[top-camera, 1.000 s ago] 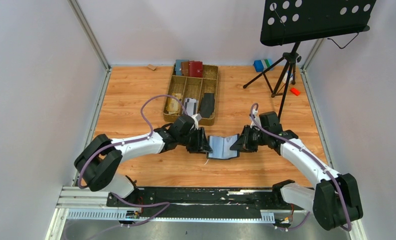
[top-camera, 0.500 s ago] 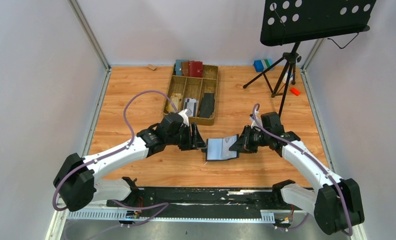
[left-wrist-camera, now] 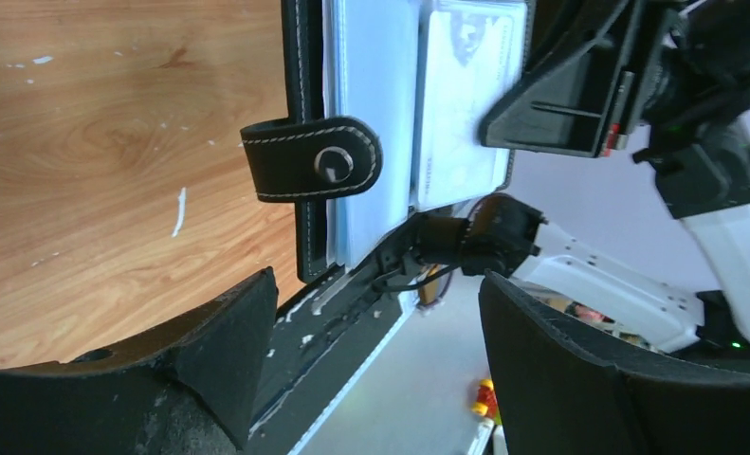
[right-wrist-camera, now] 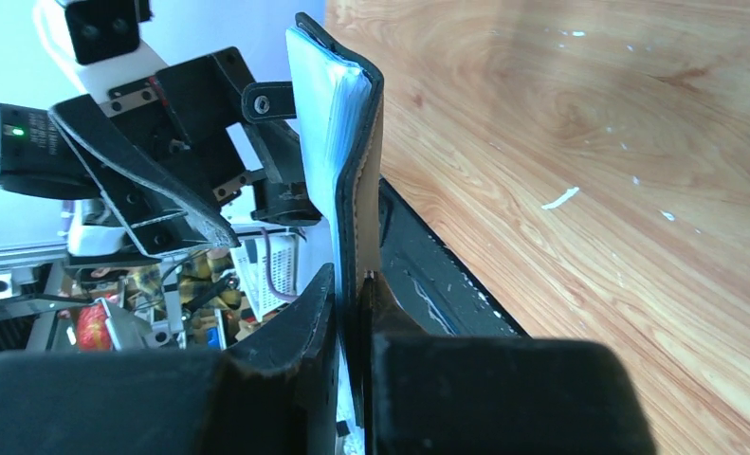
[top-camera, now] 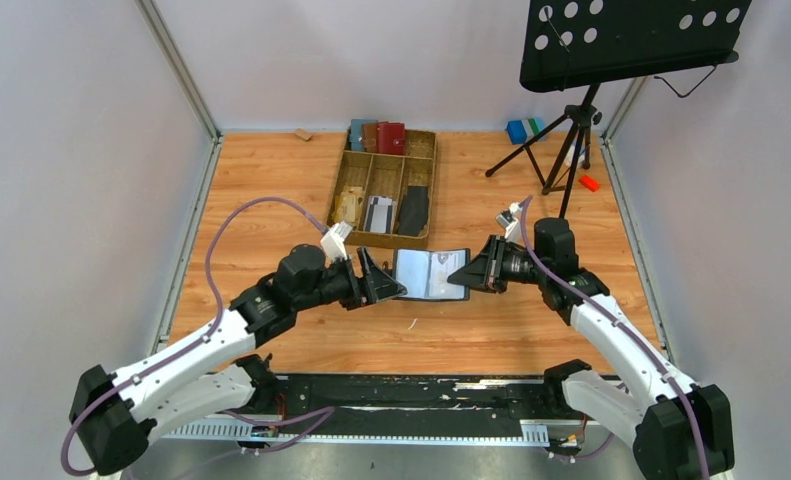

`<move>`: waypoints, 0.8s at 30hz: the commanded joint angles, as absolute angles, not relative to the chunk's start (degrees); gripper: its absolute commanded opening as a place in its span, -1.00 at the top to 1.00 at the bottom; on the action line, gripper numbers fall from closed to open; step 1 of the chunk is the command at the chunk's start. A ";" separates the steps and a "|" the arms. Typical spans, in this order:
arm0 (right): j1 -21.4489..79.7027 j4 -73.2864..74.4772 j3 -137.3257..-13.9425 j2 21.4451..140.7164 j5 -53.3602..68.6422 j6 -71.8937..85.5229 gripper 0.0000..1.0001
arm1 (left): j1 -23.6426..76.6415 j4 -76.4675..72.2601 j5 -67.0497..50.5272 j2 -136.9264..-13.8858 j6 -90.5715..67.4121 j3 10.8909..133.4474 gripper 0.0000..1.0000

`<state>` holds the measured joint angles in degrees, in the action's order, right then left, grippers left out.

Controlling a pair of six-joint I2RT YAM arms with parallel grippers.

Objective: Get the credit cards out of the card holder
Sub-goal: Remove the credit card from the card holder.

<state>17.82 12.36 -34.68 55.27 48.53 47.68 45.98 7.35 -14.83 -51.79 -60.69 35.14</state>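
The left fingers stood spread and empty just beside the open card holder, which hung over the tabletop with a credit card tucked in its sleeve and none seen taken out, its right edge clenched by the right fingers.

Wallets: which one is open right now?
The black card holder, pinched by the right gripper, is spread open showing its pages. The three coloured wallets at the tray's far end look shut.
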 commanded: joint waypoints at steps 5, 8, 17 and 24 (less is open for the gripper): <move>17.75 -5.37 -32.02 55.92 56.19 56.86 1.00 | 45.79 -6.52 -15.86 -49.73 -67.11 29.98 -0.72; 17.75 -5.50 -32.87 55.97 57.19 56.54 1.00 | 45.80 -7.42 -17.01 -52.46 -66.06 32.25 -0.71; 17.82 -7.21 -33.24 56.27 59.76 56.92 1.00 | 45.34 -15.99 -20.09 -59.41 -68.86 33.30 -0.12; 17.84 -4.56 -33.74 56.38 59.57 54.88 0.41 | 44.74 -20.34 -20.87 -58.95 -69.66 32.20 0.64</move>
<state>17.80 -3.42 -31.81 56.64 57.91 56.23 45.19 -14.33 -19.94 -59.86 -69.23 31.77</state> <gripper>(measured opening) 0.122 0.274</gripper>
